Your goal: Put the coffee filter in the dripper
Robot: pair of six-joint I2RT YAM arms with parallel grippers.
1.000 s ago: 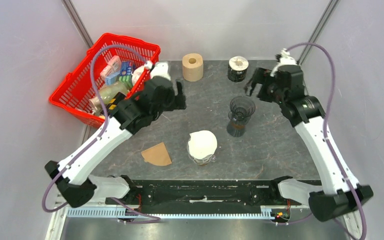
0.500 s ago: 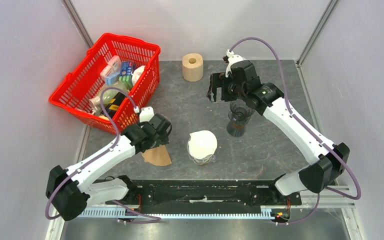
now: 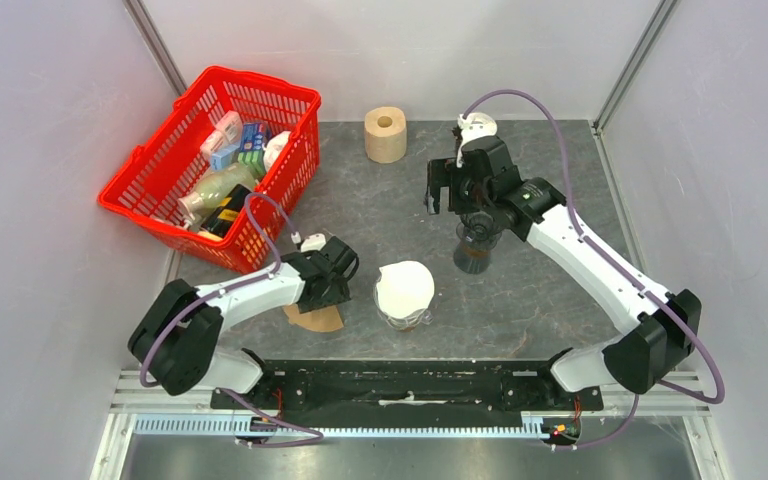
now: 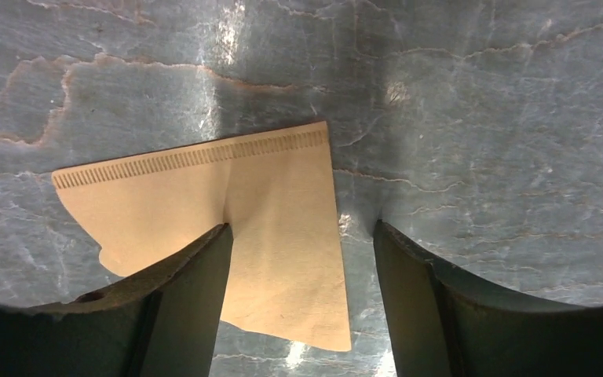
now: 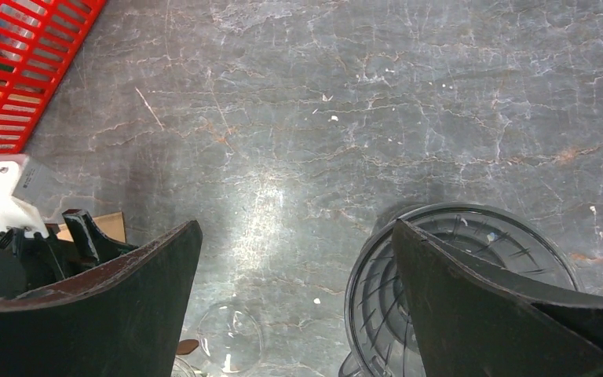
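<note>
Brown paper filter (image 4: 283, 236) lies flat on table (image 4: 479, 118), directly below left gripper (image 4: 300, 228). We see its jaws apart, not clenched, nothing grasped: one finger over filter, other just past filter's edge, over bare table. We cannot tell if the fingers touch paper. Right gripper (image 5: 294, 228) is spread wide, holding nothing. Dripper (image 5: 487, 236) stands upright below it, partly under one finger, well apart from filter.

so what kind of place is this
Most likely a robot test cell, not a kitchen: plain panel walls box in a stone-look table, two robot arms are bolted at its near edge, and the red basket and dripper look like props.
</note>
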